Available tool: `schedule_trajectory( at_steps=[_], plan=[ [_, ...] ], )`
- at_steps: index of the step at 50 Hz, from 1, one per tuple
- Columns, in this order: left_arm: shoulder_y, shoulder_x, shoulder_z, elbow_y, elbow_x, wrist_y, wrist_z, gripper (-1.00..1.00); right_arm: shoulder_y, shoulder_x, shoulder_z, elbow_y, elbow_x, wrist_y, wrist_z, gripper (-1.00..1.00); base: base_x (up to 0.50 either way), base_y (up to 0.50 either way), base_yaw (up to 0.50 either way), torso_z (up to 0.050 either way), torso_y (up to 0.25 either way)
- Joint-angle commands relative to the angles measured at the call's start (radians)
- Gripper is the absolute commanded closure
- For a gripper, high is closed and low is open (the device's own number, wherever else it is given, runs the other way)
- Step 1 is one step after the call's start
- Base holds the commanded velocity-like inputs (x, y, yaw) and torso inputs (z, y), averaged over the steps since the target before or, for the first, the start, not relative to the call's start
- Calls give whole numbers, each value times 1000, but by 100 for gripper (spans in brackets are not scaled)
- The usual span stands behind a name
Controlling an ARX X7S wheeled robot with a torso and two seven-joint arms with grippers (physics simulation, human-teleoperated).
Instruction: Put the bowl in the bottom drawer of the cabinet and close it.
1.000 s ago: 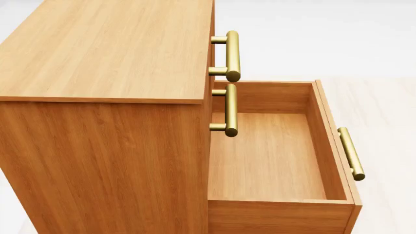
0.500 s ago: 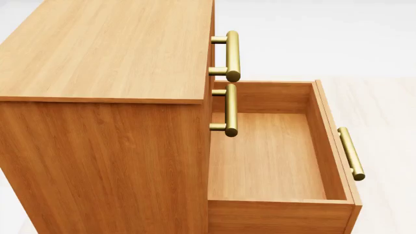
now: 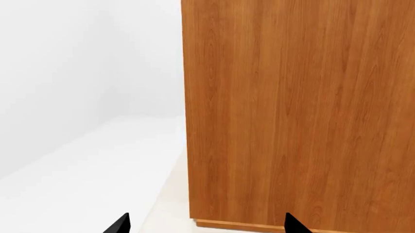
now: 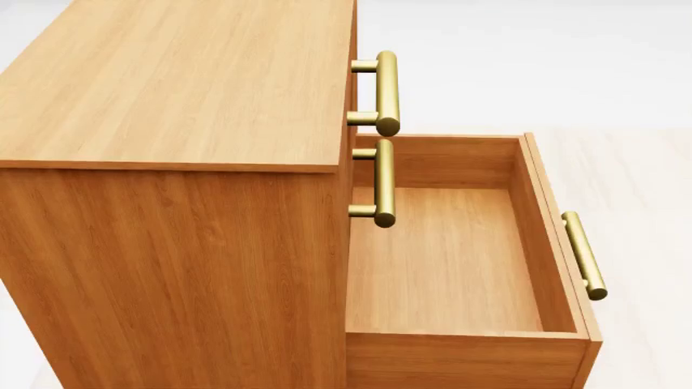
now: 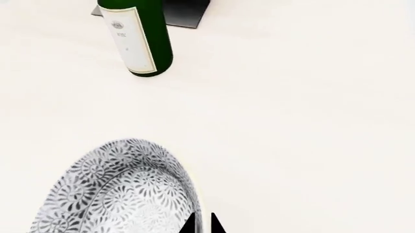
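The cabinet point(image 4: 173, 89) fills the left of the head view. Its bottom drawer point(image 4: 546, 243) is pulled out to the right, with a bare wooden floor and its brass handle point(image 4: 584, 255) on the outer front. In the right wrist view the white bowl with grey marbled streaks point(image 5: 116, 189) shows over a pale surface. My right gripper point(image 5: 202, 224) is shut on its rim, one fingertip inside and one outside. My left gripper point(image 3: 206, 224) is open with nothing between its fingers, facing the cabinet's side panel point(image 3: 298, 111). Neither gripper shows in the head view.
A green bottle point(image 5: 136, 36) with a white label stands beyond the bowl, by a dark base point(image 5: 184, 12). The two upper drawers are shut, and their brass handles point(image 4: 386, 89) stick out over the open drawer. White floor point(image 3: 77, 179) lies beside the cabinet.
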Motion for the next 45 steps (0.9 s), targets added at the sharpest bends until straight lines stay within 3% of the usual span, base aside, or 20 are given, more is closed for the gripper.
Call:
schedule_trajectory(
  at_steps=[1,23,37,45],
  plan=[
    [1,-3,2,6,-1,-3,-4,-100,-15,-6,-27,-64,17,-27,-31,100,0,0,0,0,0],
    [0,-7,6,1,-11,3,-2,-100,144,65,-239,-265,14,73,-42,100,0,0,0,0,0],
    [-15,-5,10,-26,-27,16,9,-100,399,95,-449,-215,-6,140,-58,100,0,0,0,0,0],
    [-16,-5,12,-32,-33,22,12,-100,516,93,-502,-125,-15,141,-69,100,0,0,0,0,0]
  ],
)
